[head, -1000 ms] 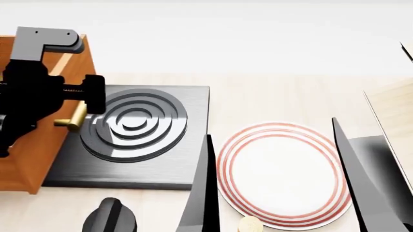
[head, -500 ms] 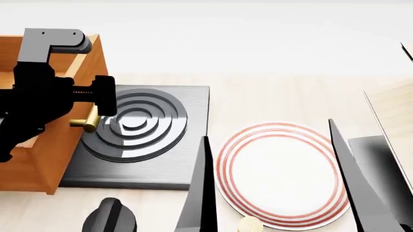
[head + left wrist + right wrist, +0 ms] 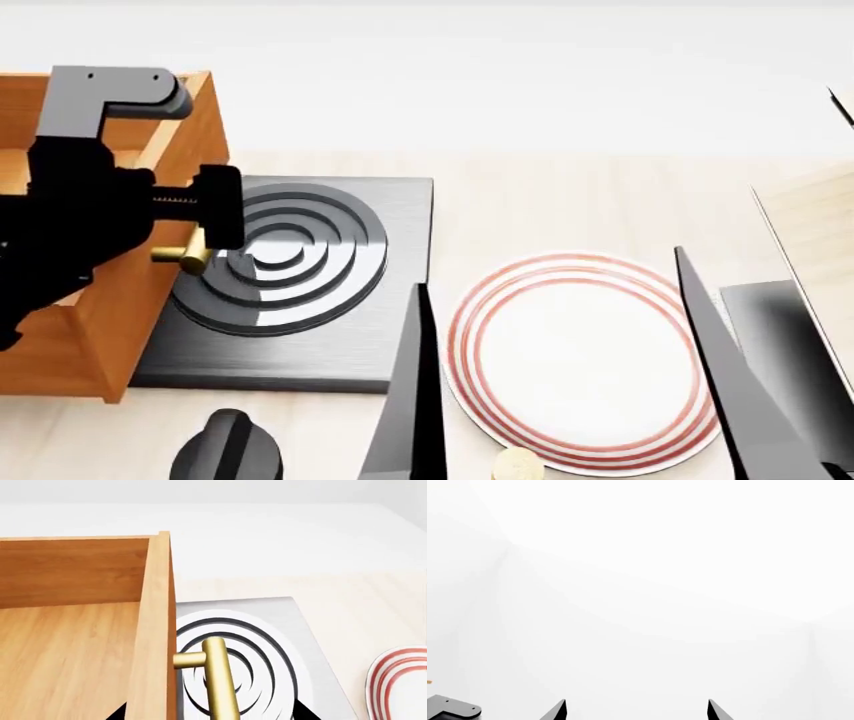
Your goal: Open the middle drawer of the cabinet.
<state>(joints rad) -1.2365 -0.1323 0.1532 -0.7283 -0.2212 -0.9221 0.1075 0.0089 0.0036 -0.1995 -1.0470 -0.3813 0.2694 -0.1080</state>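
Note:
The middle drawer point(image 3: 140, 300) is an orange-brown wooden box pulled out to the right, its front hanging over the stove plate. In the left wrist view I look into its bare inside point(image 3: 67, 650). The brass bar handle point(image 3: 219, 680) juts from the front, and its end point(image 3: 182, 256) shows under my arm. My left gripper point(image 3: 194, 238) is at the handle; its fingertips point(image 3: 117, 713) stand wide apart on either side of the bar, open. The rest of the cabinet is out of view past the left edge of the head view. My right gripper point(image 3: 635, 712) is open and empty, facing blank white.
A grey stove plate point(image 3: 334, 330) with concentric rings lies beside the drawer. A white plate point(image 3: 574, 360) with red rings sits to its right. A black knob point(image 3: 227, 452) and a small tan disc point(image 3: 517, 465) are near the front. Pale wood panels point(image 3: 817, 230) stand at far right.
The drawer and my left gripper have moved right together, further over the stove plate; most of that shift came in the first half second. The right arm drifted slightly.

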